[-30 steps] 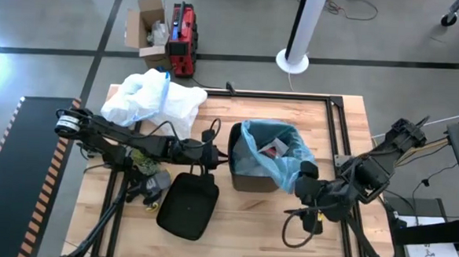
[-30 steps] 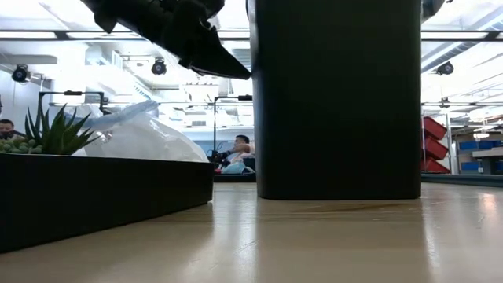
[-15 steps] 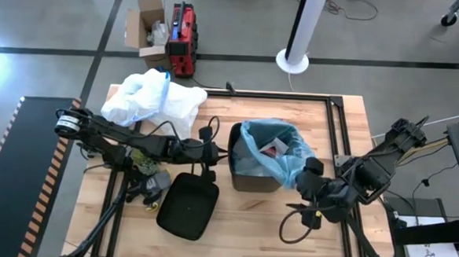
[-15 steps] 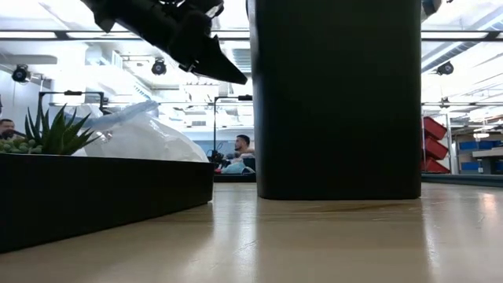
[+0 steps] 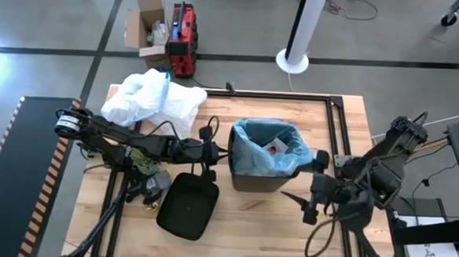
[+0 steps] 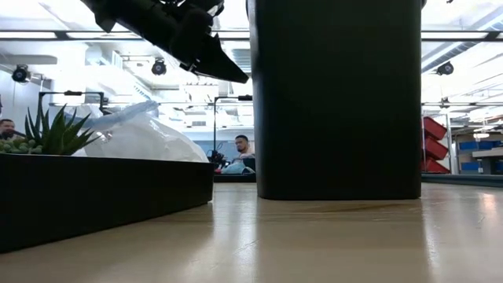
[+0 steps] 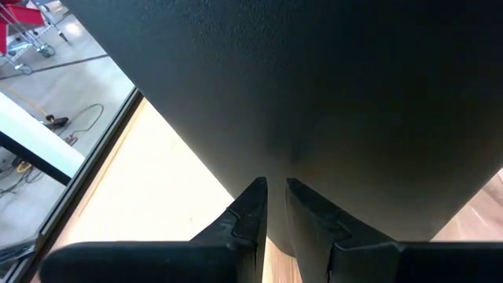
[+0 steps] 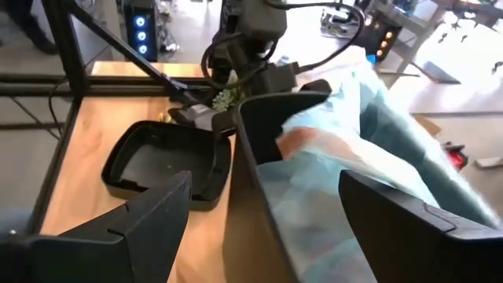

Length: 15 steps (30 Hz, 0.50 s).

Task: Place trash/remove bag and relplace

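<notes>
The black bin (image 5: 247,177) stands mid-table with the light-blue bag (image 5: 291,159) lining it and folded over its rim. A white and red piece of trash (image 5: 274,146) lies inside. My left gripper (image 5: 219,153) is shut, its tips at the bin's left wall (image 7: 330,94). My right gripper (image 5: 303,203) is open and hangs at the bin's right near corner. In the right wrist view its fingers (image 8: 266,179) stand wide apart, with the bin and the bag (image 8: 369,157) ahead of them. The low view shows the bin (image 6: 338,98) and the left arm (image 6: 196,43) above. My left gripper's shut fingertips (image 7: 258,189) point level from the table's left at the bin's left wall. Whether they touch it I cannot tell.
A black tray (image 5: 188,205) lies on the table near the bin's left near corner. A white plastic bag (image 5: 152,97) sits at the far left. A green sprig (image 5: 143,162) lies under the left arm. A black frame rail (image 5: 336,126) runs along the table's right side. A person (image 6: 240,149) sits in the room beyond.
My right gripper has risen a little by the bag's overhang at the bin's right near corner. The bag's loose hem there, which hung far down the corner, now sits shorter and closer to the rim. The left arm has kept still.
</notes>
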Available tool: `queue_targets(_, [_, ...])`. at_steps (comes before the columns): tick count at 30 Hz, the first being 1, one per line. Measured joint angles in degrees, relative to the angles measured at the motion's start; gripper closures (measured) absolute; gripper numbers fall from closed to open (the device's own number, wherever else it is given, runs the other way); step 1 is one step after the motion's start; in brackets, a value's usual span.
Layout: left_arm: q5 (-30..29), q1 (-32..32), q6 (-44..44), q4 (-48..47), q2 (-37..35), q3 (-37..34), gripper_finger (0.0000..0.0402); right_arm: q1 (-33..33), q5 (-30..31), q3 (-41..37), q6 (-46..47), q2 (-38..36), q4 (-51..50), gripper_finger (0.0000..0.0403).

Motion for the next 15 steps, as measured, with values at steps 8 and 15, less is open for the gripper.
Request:
queue_targets(8, [0.0, 0.0, -0.8, -0.1, 0.0, 0.0, 0.0368, 3.8, 1.7, -7.8, 14.2, 0.2, 0.6, 0.0093])
queue_targets(15, [0.0, 0.3, -0.4, -0.1, 0.0, 0.0, 0.0368, 6.3, -1.1, -8.7, 18.2, 0.2, 0.7, 0.0093])
